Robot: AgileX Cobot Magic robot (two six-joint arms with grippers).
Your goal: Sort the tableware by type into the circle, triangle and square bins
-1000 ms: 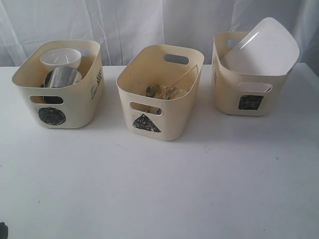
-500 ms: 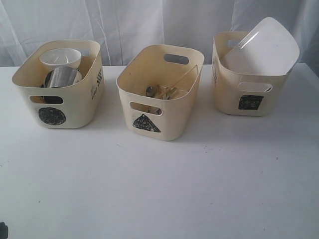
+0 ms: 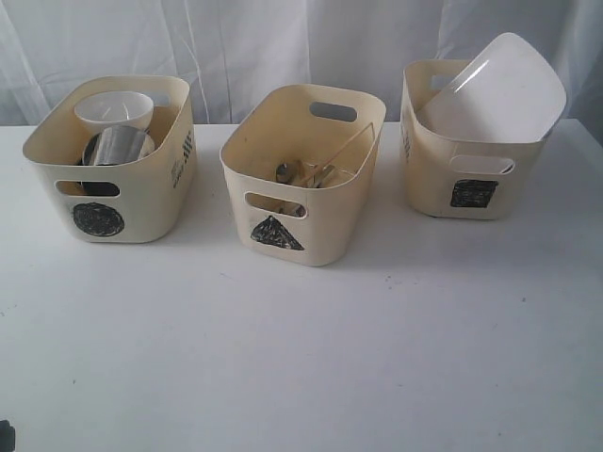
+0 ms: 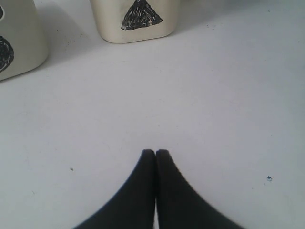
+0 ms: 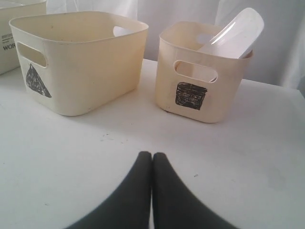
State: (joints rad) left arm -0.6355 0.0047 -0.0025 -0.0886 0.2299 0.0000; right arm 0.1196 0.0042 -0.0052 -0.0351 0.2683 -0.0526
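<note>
Three cream bins stand in a row on the white table. The circle bin (image 3: 113,160) at the left holds a small white bowl (image 3: 114,111) and steel cups (image 3: 118,147). The triangle bin (image 3: 301,174) in the middle holds steel cutlery (image 3: 301,175) and a wooden chopstick (image 3: 344,146). In the square bin (image 3: 466,141) at the right leans the large white plate (image 3: 499,89). My left gripper (image 4: 155,151) is shut and empty over bare table, short of the triangle bin (image 4: 136,21). My right gripper (image 5: 152,154) is shut and empty, facing the square bin (image 5: 202,71) and triangle bin (image 5: 78,62).
A white curtain (image 3: 283,47) hangs behind the table. The front half of the white table (image 3: 301,358) lies between the bins and the grippers. A dark corner of something (image 3: 5,435) shows at the lower left edge of the exterior view.
</note>
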